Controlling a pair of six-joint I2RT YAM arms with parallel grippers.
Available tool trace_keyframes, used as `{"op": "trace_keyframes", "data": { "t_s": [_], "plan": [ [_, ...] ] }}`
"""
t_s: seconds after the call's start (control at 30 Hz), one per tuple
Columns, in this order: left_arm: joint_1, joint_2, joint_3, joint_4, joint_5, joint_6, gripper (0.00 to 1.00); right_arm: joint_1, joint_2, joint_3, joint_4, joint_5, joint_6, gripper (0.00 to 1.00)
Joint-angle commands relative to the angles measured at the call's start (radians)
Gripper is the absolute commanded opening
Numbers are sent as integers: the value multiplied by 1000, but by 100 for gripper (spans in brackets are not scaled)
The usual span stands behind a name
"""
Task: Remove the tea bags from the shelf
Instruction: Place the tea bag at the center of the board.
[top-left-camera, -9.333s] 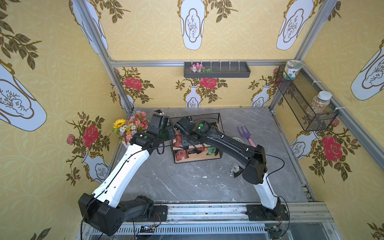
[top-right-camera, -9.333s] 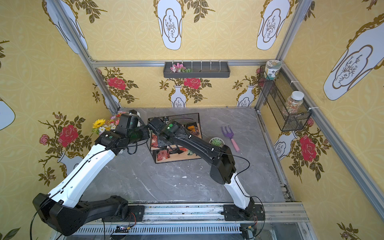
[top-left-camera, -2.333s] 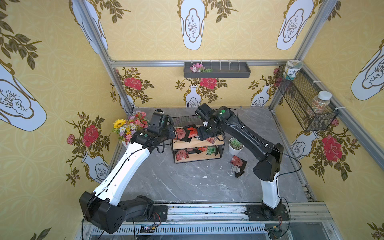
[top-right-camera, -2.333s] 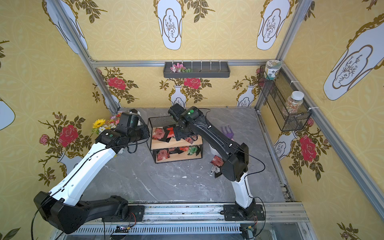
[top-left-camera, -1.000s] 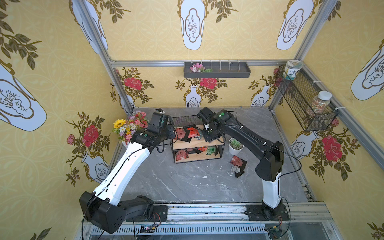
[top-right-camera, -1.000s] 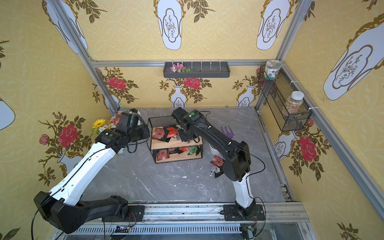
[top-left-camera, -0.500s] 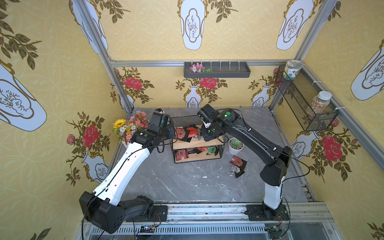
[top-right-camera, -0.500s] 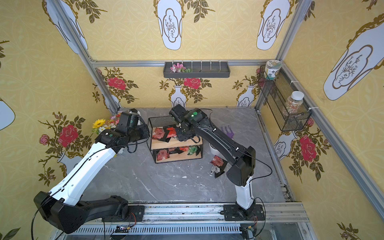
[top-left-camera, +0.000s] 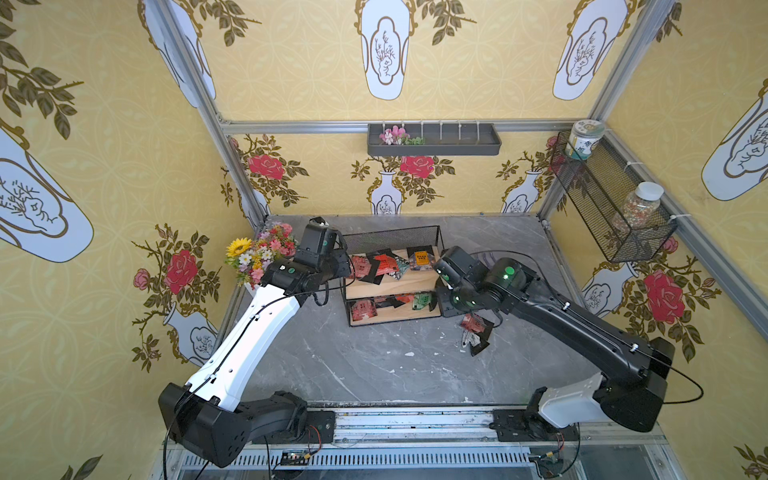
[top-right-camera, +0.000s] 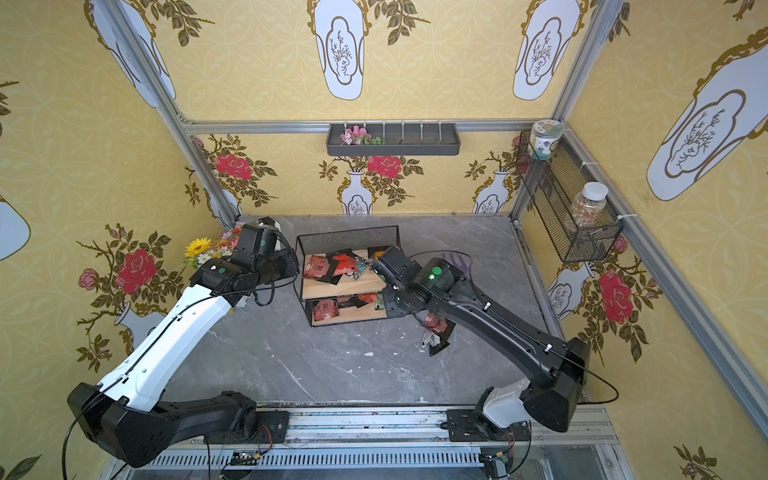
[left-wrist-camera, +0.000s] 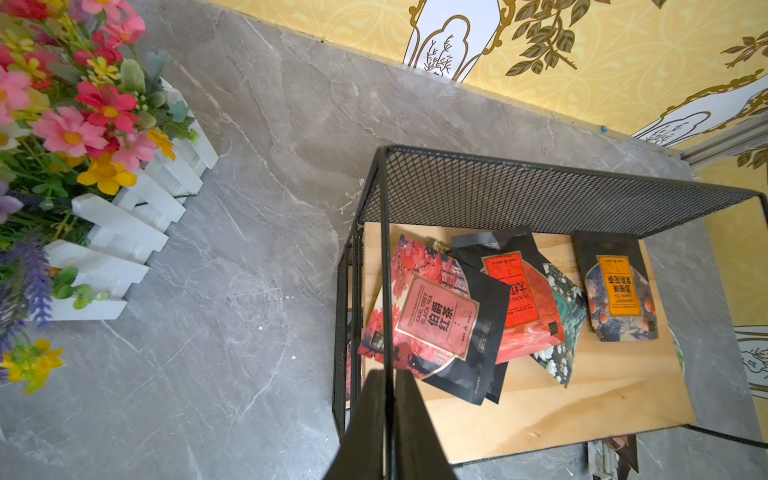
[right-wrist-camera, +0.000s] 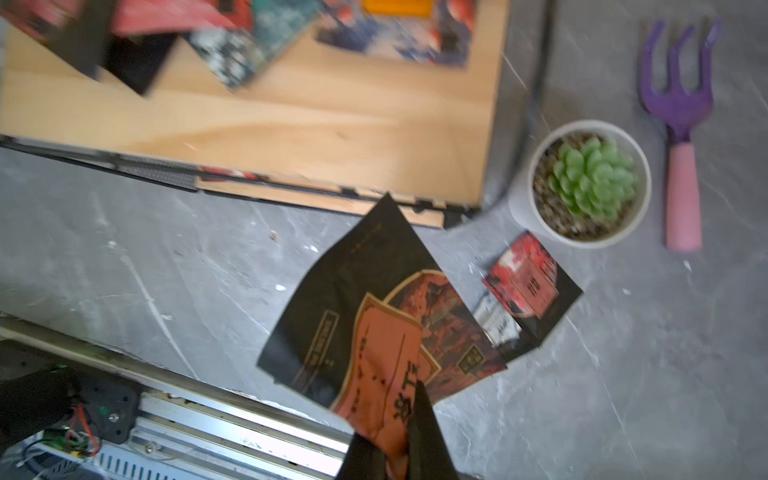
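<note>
**Both top views:** left gripper (top-left-camera: 347, 269) (top-right-camera: 291, 266) sat against the side frame of the shelf (top-left-camera: 390, 239) (top-right-camera: 347, 241). The flowers (top-left-camera: 262, 253) were just behind it. Jaw gap was too small to read from up there. Right arm (top-left-camera: 582, 328) reached to the shelf's opposite end, w/ its tool end hidden under the wrist. Tea bags (top-left-camera: 386, 264) lay on the upper board and more on the lower one. A small heap (top-left-camera: 473, 328) (top-right-camera: 436, 326) lay on the table close beside that wrist.

**Left wrist:** jaws were pressed together on a thin black frame rod of the shelf (left-wrist-camera: 540, 195), w/ the rod running btwn the fingers (left-wrist-camera: 415, 415). At least 4 tea bags (left-wrist-camera: 432, 320) overlapped on the upper board just past the tips.

**Right wrist (blurred):** right gripper (right-wrist-camera: 399, 432) was clamped on 1 corner of the held tea bag (right-wrist-camera: 374, 316), black w/ an orange-red label, hanging clear of the table. Shelf board (right-wrist-camera: 291, 124) lay ahead of it. The heap (right-wrist-camera: 528, 282), a succulent pot (right-wrist-camera: 590, 183) and a purple fork (right-wrist-camera: 677, 104) lay off to 1 side.
</note>
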Motion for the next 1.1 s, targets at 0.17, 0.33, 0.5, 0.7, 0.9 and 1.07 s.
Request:
{"op": "trace_keyframes", "data": {
  "t_s": [0.17,0.33,0.5,0.7,0.9,1.07],
  "plan": [
    [0,0,0,0,-1,2,13,-133,-140,-303,51,-61,244,3],
    [0,0,-2,3,-3,2,13,-254,-94,-413,167,-152,238,3],
    [0,2,0,1,-1,1,13,-308,8,-433,300,-159,206,5],
    [0,3,6,-7,-5,6,13,-343,125,-408,341,-147,157,9],
    [-1,4,6,-7,-2,5,13,-358,136,-439,357,-147,144,28],
    [0,4,6,-6,0,7,13,-360,126,-436,349,-138,144,37]
  ]
}}
